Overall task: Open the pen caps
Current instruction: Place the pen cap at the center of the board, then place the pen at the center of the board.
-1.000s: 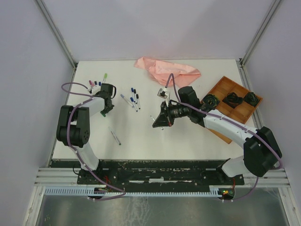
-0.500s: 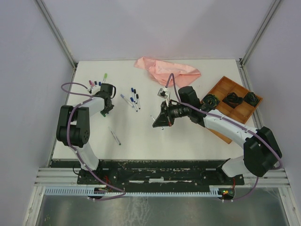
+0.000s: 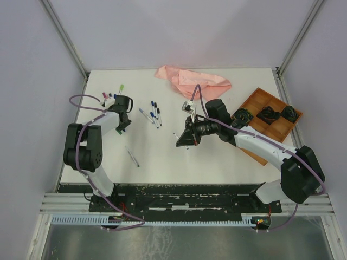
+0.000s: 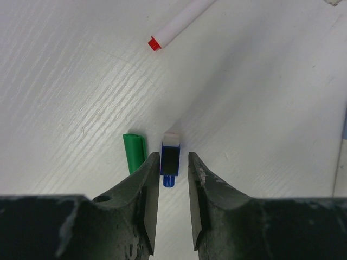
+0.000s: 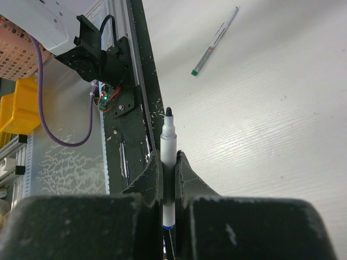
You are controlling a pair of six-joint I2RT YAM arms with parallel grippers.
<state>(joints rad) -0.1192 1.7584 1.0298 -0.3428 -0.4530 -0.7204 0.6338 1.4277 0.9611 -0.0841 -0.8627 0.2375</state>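
The left tool [image 4: 173, 160] stands slightly spread low over the bare counter [image 4: 260, 108], with open room ahead up to a red-ended white pen [image 4: 176, 24]. A short blue cap [image 4: 171, 158] with a white end lies between its tips, and a green cap [image 4: 134, 153] lies just left of them. The right tool [image 5: 169, 162] pinches an uncapped dark-tipped pen [image 5: 168, 141], with the counter's dark edge rail [image 5: 142, 70] just left of the tip.
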